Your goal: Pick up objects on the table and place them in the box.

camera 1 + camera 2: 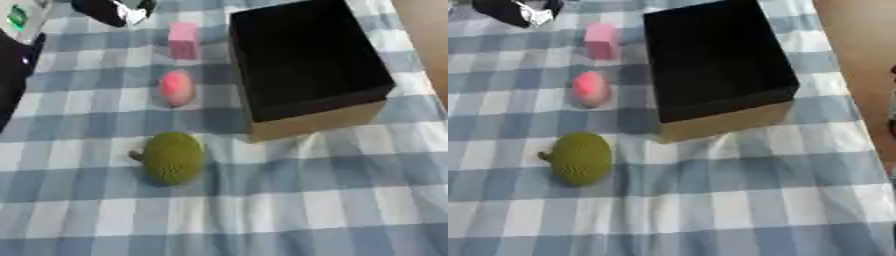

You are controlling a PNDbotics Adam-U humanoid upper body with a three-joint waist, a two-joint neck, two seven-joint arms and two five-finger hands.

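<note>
1. Your box [306,65] sits at the far right of the blue-and-white checked tablecloth [332,200]. It is open-topped, with a dark interior and tan outer walls. Nothing is visible inside it.
2. Three objects are lined up to the left of the box, all lying on the cloth and apart from each other.
3. The pink block [183,40] is farthest from you, upright, near the box's far left corner but not touching it.
4. The pink rounded object [176,88] is in the middle of the row, just beside the box's left wall with a gap between them.
5. The green bumpy fruit [172,158] is nearest you. It has a short stub on its left side and lies near the box's near left corner, clear of it.
6. There is a black-and-silver part [114,10] at the top left edge, beyond the pink block. You can't confirm it is a hand, and its fingers cannot be made out.
7. A dark arm section [16,65] runs down the left edge. It touches none of the objects.
</note>
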